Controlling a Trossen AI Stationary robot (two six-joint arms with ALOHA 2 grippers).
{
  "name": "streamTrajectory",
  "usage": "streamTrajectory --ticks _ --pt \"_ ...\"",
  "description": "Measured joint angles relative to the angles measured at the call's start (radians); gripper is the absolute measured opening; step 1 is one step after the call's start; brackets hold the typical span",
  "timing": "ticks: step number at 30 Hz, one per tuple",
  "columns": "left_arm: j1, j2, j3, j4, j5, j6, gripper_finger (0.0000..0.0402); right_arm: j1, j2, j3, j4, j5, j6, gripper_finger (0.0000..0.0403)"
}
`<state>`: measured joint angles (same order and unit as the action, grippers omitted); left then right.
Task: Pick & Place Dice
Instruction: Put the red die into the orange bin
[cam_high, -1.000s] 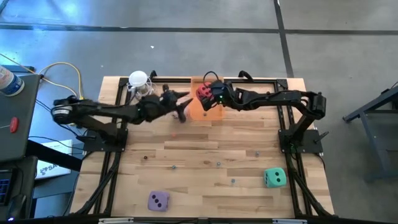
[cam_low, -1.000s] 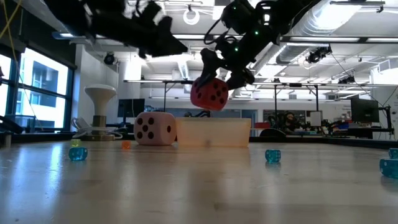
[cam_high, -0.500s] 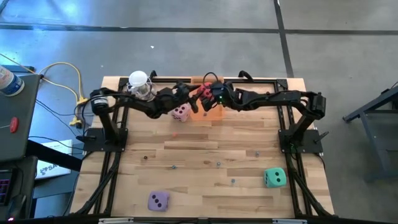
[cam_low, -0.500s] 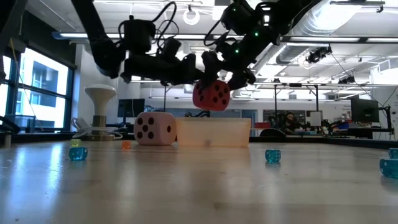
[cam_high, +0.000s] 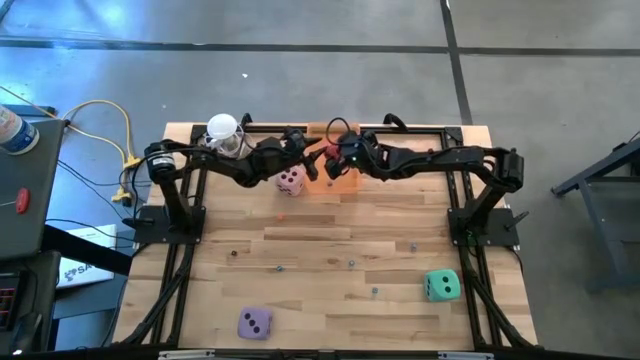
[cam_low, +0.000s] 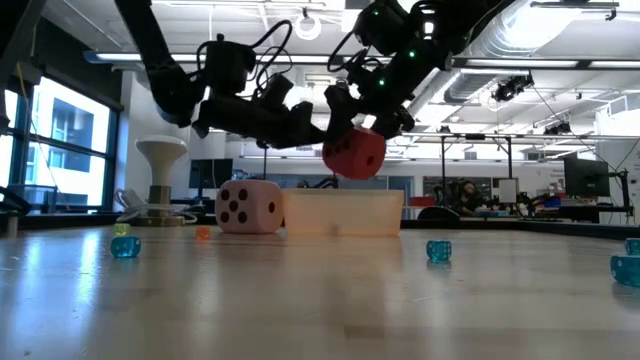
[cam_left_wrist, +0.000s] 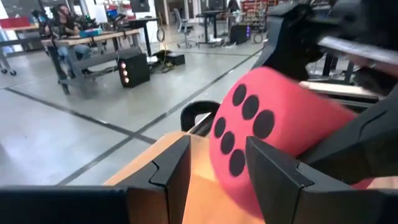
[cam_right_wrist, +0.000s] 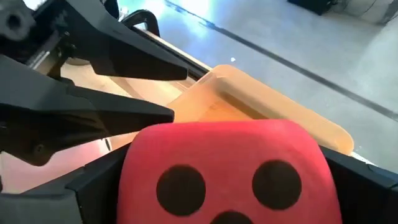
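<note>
**Colours on the table**

The soft red cube die (cam_low: 354, 155) carries dark pips. The soft pink cube die (cam_high: 291, 180) shows dark pips too, as do the teal-green cube die (cam_high: 442, 286) and the purple cube die (cam_high: 254, 322). The translucent orange plastic bin (cam_low: 343, 213) sits on pale striped wooden planks (cam_high: 330, 250).

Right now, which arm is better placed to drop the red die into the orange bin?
The right arm. Its end effector already grips the red die directly above the orange bin. The left end effector is open beside the die, holding nothing.
</note>
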<state>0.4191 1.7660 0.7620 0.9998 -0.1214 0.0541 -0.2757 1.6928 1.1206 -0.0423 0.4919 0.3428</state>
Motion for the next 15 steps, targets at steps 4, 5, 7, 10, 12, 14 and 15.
streamTrajectory --ticks 4,5,7,10,12,14,15 --pt "0.001 0.000 0.000 -0.033 -0.010 -0.009 0.0148 0.000 0.000 0.000 0.006 0.003 0.000 0.0400" --pt "0.001 0.000 0.000 -0.037 -0.013 -0.009 0.0148 -0.001 0.000 0.000 0.012 0.001 0.000 0.0400" --pt "0.001 0.000 0.000 -0.048 -0.013 -0.015 0.0148 -0.001 0.000 0.000 0.022 0.001 -0.002 0.0400" --pt "0.001 0.000 -0.001 -0.056 -0.013 -0.042 0.0148 -0.002 0.000 0.000 0.037 0.007 -0.007 0.0400" --pt "0.001 0.000 -0.001 -0.056 -0.013 -0.054 0.0148 -0.006 0.000 0.000 0.040 0.005 -0.007 0.0400" --pt "0.001 0.000 -0.001 -0.057 -0.013 -0.060 0.0148 -0.011 0.000 0.000 0.041 0.001 -0.005 0.0400" --pt "0.001 0.000 -0.001 -0.058 -0.014 -0.060 0.0148 -0.014 0.000 0.000 0.042 -0.001 -0.005 0.0400"
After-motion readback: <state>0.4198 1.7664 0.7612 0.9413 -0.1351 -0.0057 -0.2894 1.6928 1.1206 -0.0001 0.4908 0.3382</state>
